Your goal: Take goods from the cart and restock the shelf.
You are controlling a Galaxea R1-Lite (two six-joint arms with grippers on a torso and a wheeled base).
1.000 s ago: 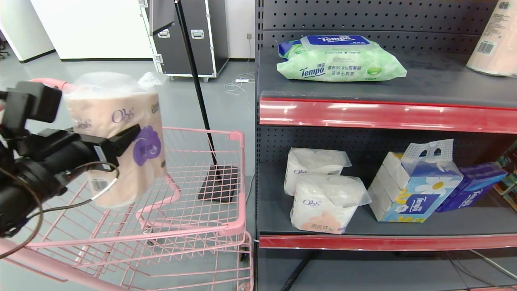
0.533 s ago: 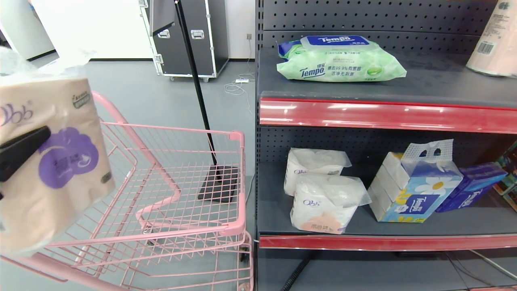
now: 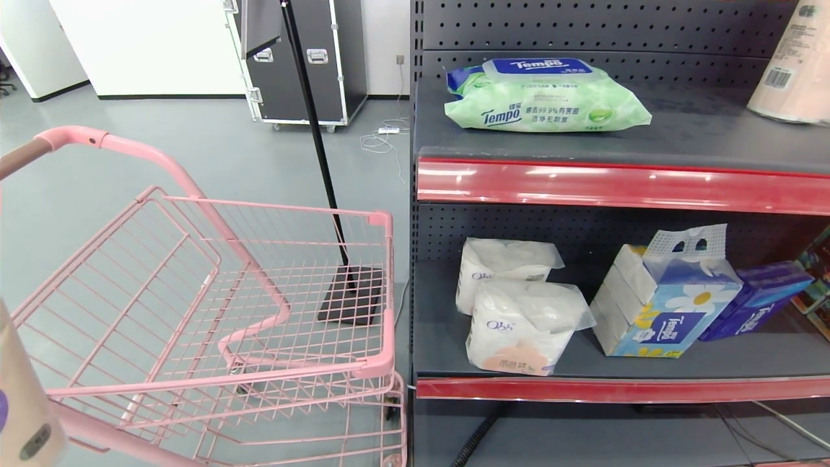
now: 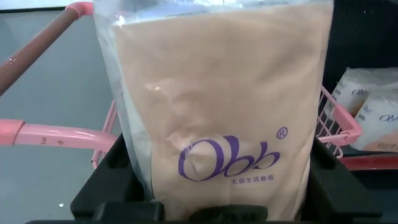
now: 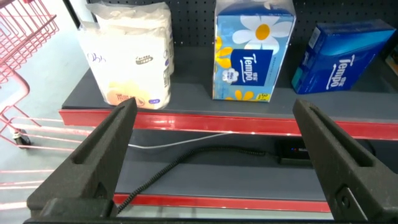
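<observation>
The left gripper (image 4: 214, 186) pinches a toilet-roll pack (image 4: 217, 112) clear of the cart (image 3: 382, 292), the right gripper (image 5: 214, 109) spread by the shelf (image 3: 583, 181); shelving apparently not yet done.

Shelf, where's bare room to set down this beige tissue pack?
Most room: the upper shelf, bare between the green wipes pack and the tall pack at its right end. The lower shelf is crowded: white roll packs, daisy tissue box, blue boxes, narrow gaps.

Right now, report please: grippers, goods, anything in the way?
Left gripper shut on tissue pack, by the cart. Right gripper open, facing lower shelf. Cart stands between pack and shelf.
</observation>
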